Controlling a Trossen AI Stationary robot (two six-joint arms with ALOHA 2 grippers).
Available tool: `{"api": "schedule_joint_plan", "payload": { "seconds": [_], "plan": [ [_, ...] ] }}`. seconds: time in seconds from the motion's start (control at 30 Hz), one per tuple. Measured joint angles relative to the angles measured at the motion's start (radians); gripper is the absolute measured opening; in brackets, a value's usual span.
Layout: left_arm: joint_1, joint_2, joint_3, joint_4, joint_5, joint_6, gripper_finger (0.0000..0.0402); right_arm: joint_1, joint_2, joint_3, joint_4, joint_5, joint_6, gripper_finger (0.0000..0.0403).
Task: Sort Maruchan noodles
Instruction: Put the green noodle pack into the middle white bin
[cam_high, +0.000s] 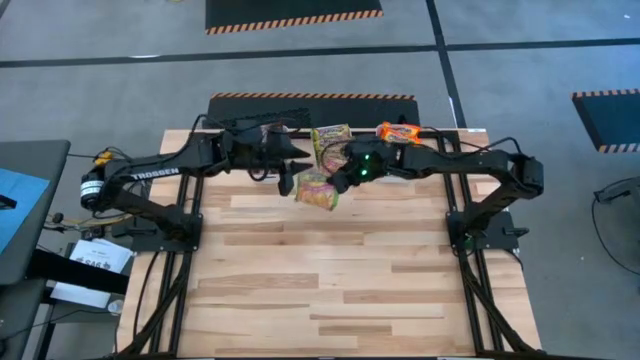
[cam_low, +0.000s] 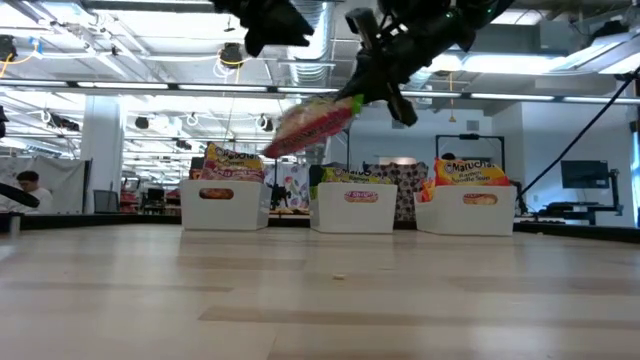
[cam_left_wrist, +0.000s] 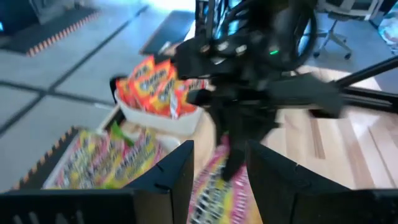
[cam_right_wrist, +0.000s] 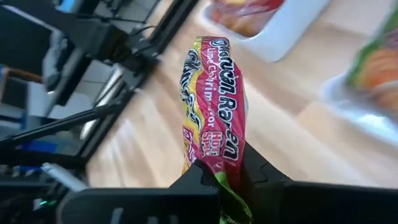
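Observation:
My right gripper is shut on a Maruchan packet, yellow with pink-red print and green edging, held in the air above the table's far middle. The packet also shows in the low view and the right wrist view. My left gripper is open, just left of the packet. In its wrist view the fingers stand on either side of the packet; I cannot tell whether they touch it. Other packets stand in three white bins at the far edge. My right gripper pinches one end of the packet, at its green edge, between its two fingers. The fingers come from the table's right, slanting down. The packet is lifted clear of the table and sticks out tilted past the fingertips, its free end lower and toward the left.
Three white bins stand in a row at the far edge: a left one with red-edged packets, a middle one with green ones, a right one with orange ones. The near wooden tabletop is bare.

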Motion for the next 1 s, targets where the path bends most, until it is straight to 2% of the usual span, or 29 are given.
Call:
{"api": "schedule_joint_plan", "payload": {
  "seconds": [0.23, 0.43, 0.63, 0.8, 1.0],
  "plan": [
    [0.0, 0.0, 0.054, 0.005, -0.047, 0.049, 0.0132, -0.11, -0.081, 0.0, -0.1, 0.002, -0.156, 0.002],
    [0.011, 0.0, 0.055, 0.002, -0.126, 0.049, 0.0132, -0.224, -0.149, 0.001, -0.176, 0.002, -0.447, 0.002],
    [0.039, 0.0, 0.055, 0.002, -0.134, 0.04, 0.0132, -0.311, -0.153, 0.001, -0.18, -0.05, -0.806, 0.002],
    [0.07, 0.0, 0.055, 0.003, -0.135, 0.03, 0.0132, -0.341, -0.114, 0.001, -0.183, -0.107, -1.006, 0.0025],
    [0.104, 0.0, 0.055, 0.003, -0.135, -0.013, 0.0132, -0.332, -0.107, 0.001, -0.172, -0.11, -1.157, 0.0029]
  ]
}}
